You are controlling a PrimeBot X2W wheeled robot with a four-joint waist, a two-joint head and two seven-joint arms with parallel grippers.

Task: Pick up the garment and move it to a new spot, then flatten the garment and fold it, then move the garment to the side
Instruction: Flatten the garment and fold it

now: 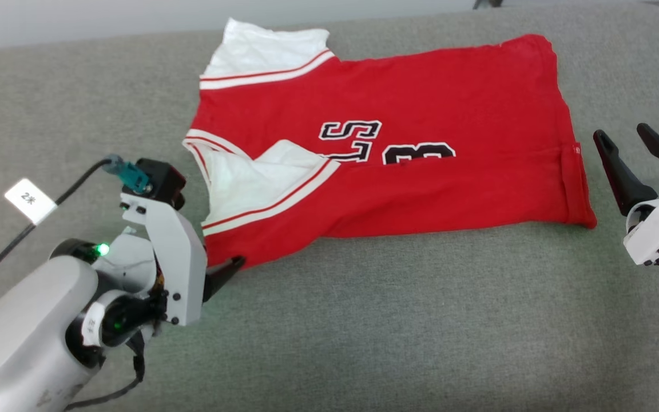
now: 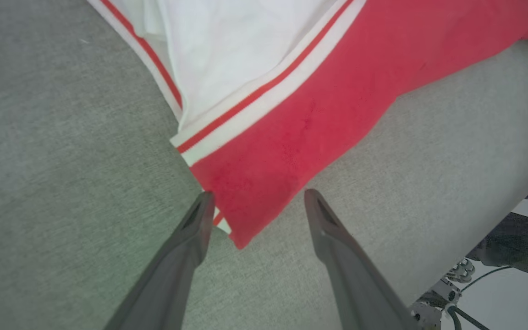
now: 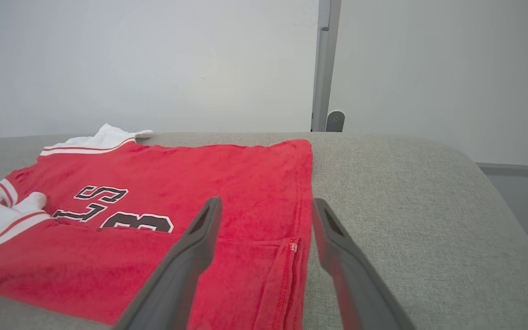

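The left gripper (image 2: 258, 195) is spread, its two fingers straddling the near-left corner of the shirt (image 1: 375, 194). I cannot tell whether they touch the cloth. That corner is a folded point of red fabric with a white stripe under its edge. Just beyond it a white sleeve (image 1: 249, 177) lies folded in over the red body.

The right gripper (image 1: 621, 133) is also spread and holds nothing. It hangs just beside the shirt's right hem (image 3: 291, 256), one finger over the hem and the other over the grey cushion (image 1: 364, 320).

The shirt lies across the far middle of the cushion. Its near edge is doubled up over the lower half of the black lettering (image 1: 386, 142).

The cloth looks light, soft and limp, with a slightly fuzzy surface, so it should grip well but sag and drag. The layers could slide apart, so each pinch likely needs both layers at once. The left corner and the thicker stitched hem on the right look like the soundest places to hold.
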